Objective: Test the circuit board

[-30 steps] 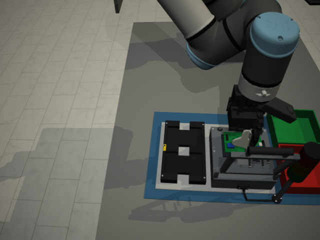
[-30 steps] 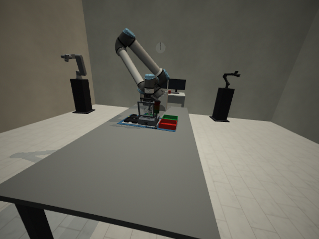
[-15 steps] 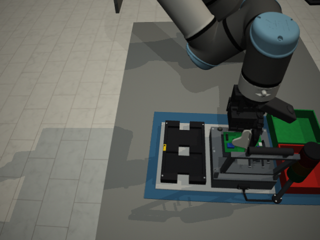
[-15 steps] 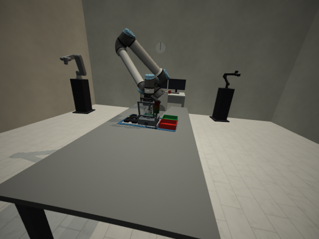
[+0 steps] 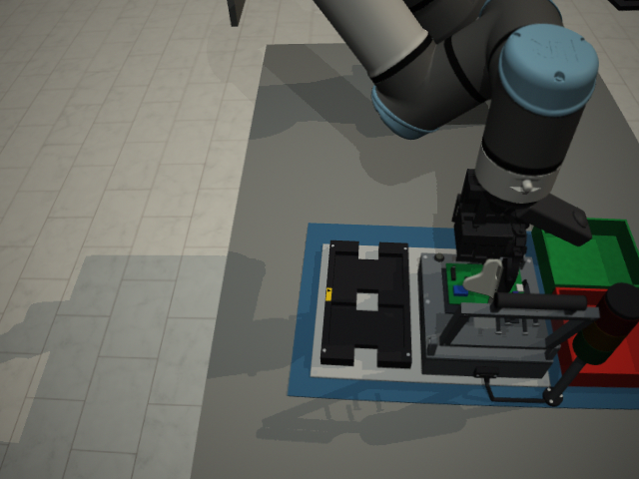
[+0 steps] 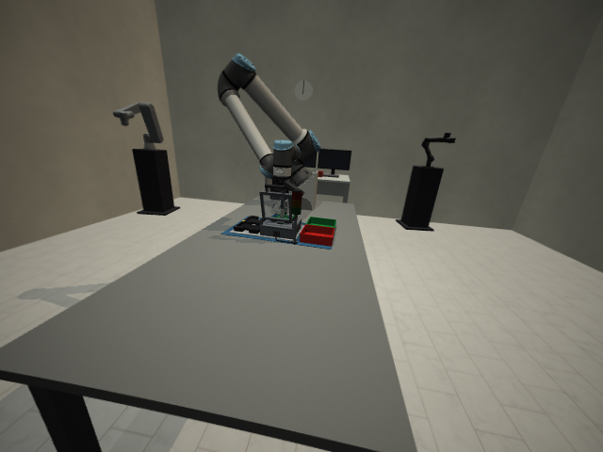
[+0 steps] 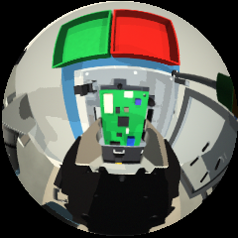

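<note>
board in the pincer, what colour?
Green circuit board, white connector at its far end; clearest in the wrist view.

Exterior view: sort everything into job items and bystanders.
Job items:
- green circuit board, held in the two-jaw gripper
- grey tester, lid open
- black tray
- green bin
- red bin

Bystanders:
- two small arms on black pedestals
- dark monitor
- wall clock
</note>
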